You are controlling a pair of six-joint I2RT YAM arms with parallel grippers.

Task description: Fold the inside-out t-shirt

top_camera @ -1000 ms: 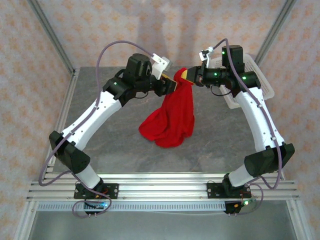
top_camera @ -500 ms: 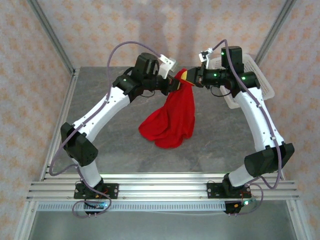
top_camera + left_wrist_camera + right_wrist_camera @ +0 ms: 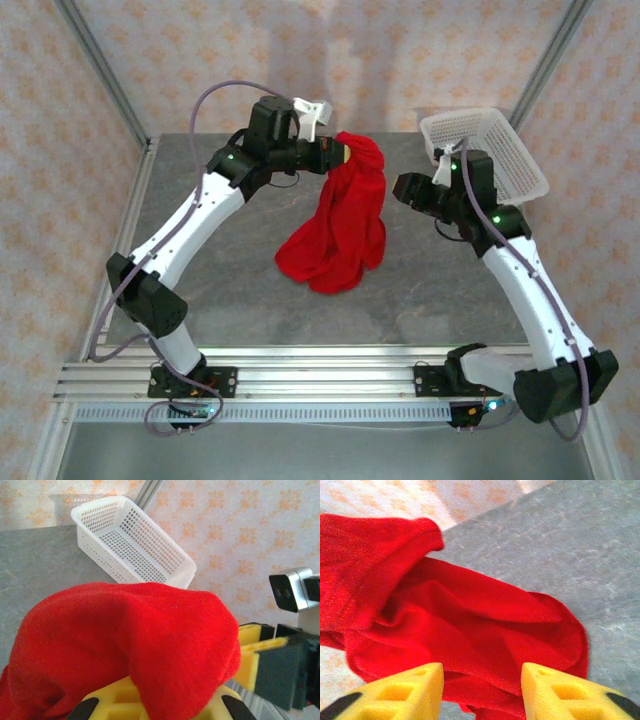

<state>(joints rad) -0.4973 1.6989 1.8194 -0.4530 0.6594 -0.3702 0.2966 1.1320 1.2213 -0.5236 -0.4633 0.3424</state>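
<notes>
- The left pincer (image 3: 338,155) is raised above the far middle of the tabletop (image 3: 230,270) and clamped on a bunched bit of the red t-shirt (image 3: 335,225); in the left wrist view the cloth drapes over its yellow pads, so I cannot tell how deep the bite is
- This is the shirt's single hold, and if the bite is shallow the soft fabric could slide out under its own weight and the whole garment would drop in a heap
- The t-shirt hangs from that pincer as a narrow twisted column, and its lower part rests crumpled on the tabletop near the centre; no hem, sleeve or collar can be picked out
- With the bottom resting on the tabletop, any sideways pull would probably drag the heap and add twist instead of opening the shirt out
- The right pincer (image 3: 404,188) sits just right of the hanging cloth, apart from it, with its jaws spread and empty; in the right wrist view its fingertips (image 3: 405,685) frame the folds below
- Going in from here, it may catch two layers at once or a mid-panel fold instead of an edge, which would leave the shirt bunched and hard to lay flat
- The white basket (image 3: 500,160) stands at the far right corner, close behind the right arm; a wide swing back on that side could knock it
</notes>
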